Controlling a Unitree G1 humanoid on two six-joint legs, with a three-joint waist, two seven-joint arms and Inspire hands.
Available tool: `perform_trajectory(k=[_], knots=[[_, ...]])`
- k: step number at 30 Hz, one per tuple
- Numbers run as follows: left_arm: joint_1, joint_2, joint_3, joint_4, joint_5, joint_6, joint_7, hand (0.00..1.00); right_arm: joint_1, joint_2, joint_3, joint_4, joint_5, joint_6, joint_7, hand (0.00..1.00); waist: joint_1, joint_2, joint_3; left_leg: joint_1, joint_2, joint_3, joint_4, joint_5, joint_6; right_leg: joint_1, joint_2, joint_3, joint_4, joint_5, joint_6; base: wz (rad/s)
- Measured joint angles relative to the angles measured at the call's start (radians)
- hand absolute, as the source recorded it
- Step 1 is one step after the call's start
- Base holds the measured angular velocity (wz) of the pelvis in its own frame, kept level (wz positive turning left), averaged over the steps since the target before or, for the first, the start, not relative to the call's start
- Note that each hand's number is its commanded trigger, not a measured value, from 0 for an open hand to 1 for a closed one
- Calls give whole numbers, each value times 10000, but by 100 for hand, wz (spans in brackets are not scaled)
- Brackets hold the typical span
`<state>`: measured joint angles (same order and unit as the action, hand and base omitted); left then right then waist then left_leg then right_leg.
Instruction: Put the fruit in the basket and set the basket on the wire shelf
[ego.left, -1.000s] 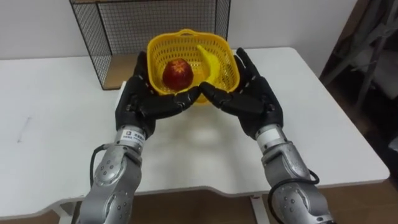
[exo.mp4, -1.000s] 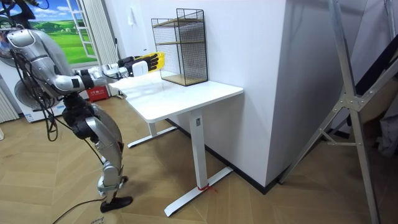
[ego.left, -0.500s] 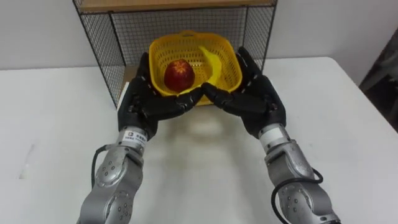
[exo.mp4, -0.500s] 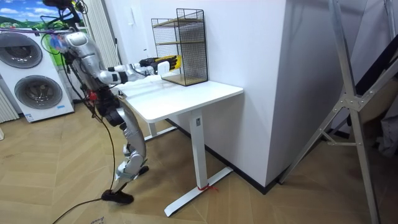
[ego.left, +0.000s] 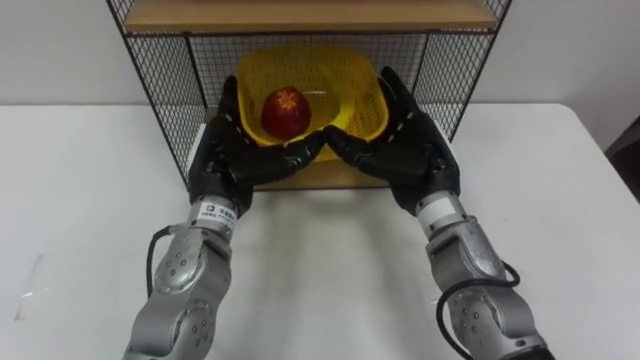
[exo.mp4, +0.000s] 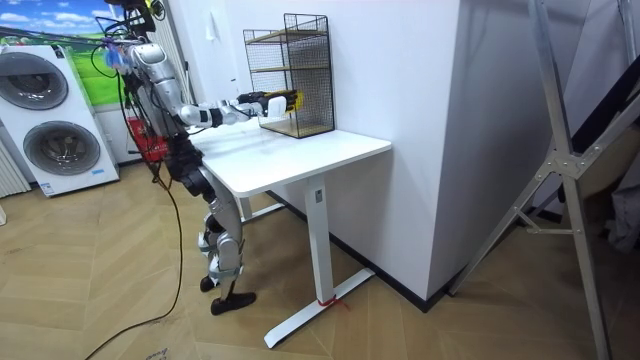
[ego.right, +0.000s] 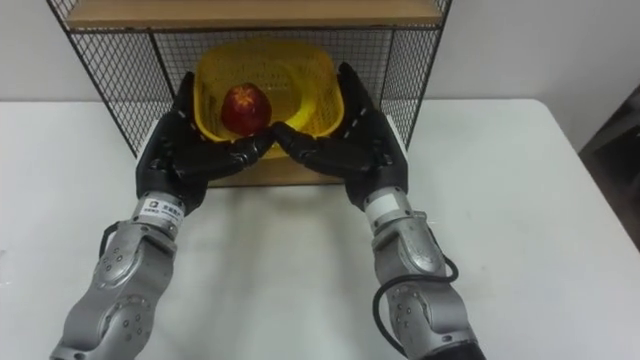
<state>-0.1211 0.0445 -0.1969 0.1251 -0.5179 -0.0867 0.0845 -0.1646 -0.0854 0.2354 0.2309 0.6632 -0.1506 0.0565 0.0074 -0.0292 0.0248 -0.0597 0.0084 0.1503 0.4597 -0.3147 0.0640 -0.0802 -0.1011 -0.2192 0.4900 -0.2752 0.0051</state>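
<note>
A yellow basket (ego.left: 312, 58) with a red apple (ego.left: 284, 110) in it is held just inside the lower bay of the wire shelf (ego.left: 160, 80), above its wooden bottom board (ego.left: 320, 176). My left hand (ego.left: 224, 160) and right hand (ego.left: 412, 155) press against the basket's two sides with straight fingers, thumbs meeting under its front edge. The right eye view gives the same: basket (ego.right: 265, 55), apple (ego.right: 243, 105), left hand (ego.right: 178, 155), right hand (ego.right: 357, 150). In the room view I stand at the table's end with both arms stretched toward the shelf (exo.mp4: 296, 75).
The shelf stands at the back of a white table (ego.left: 90, 190), with a wooden upper board (ego.left: 310, 14) close over the basket. Wire side walls flank both hands. Washing machines (exo.mp4: 55, 140) stand behind me, and a metal frame (exo.mp4: 570, 160) at the room view's right.
I have walked up to the table and carried the basket forward, from in front of the shelf into its lower bay. Both hands keep the same hold.
</note>
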Motion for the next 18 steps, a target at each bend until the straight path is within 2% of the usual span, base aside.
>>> perform_trajectory(k=[4,7,12,14,18], knots=[[0,0,-12,-17,0,-7,6,0,-2,10,-27,-6,-1,-8,0,0,16,30,-72,228,124,61,-286,135,-34,350,171,34,-617,351,-21,-7],[0,0,-13,-16,-6,-7,20,0,-2,11,-26,-3,-1,-6,0,0,24,48,-80,395,143,120,-636,321,-41,529,311,44,-1018,614,-32,-5],[-6,-1,-5,18,58,13,20,0,-7,13,-34,91,5,-2,0,0,34,66,-66,658,139,118,-1047,533,-62,821,338,0,-1525,878,-43,0],[-6,5,-5,50,82,143,37,0,-46,36,-34,373,102,18,0,0,38,70,-62,882,100,118,-1337,672,-75,1012,357,-1,-1754,974,-47,0],[-7,3,10,51,88,358,232,0,-254,37,-24,670,255,243,-1,0,39,71,-61,933,112,118,-1414,727,-117,1011,377,-1,-1800,1010,-76,0]])
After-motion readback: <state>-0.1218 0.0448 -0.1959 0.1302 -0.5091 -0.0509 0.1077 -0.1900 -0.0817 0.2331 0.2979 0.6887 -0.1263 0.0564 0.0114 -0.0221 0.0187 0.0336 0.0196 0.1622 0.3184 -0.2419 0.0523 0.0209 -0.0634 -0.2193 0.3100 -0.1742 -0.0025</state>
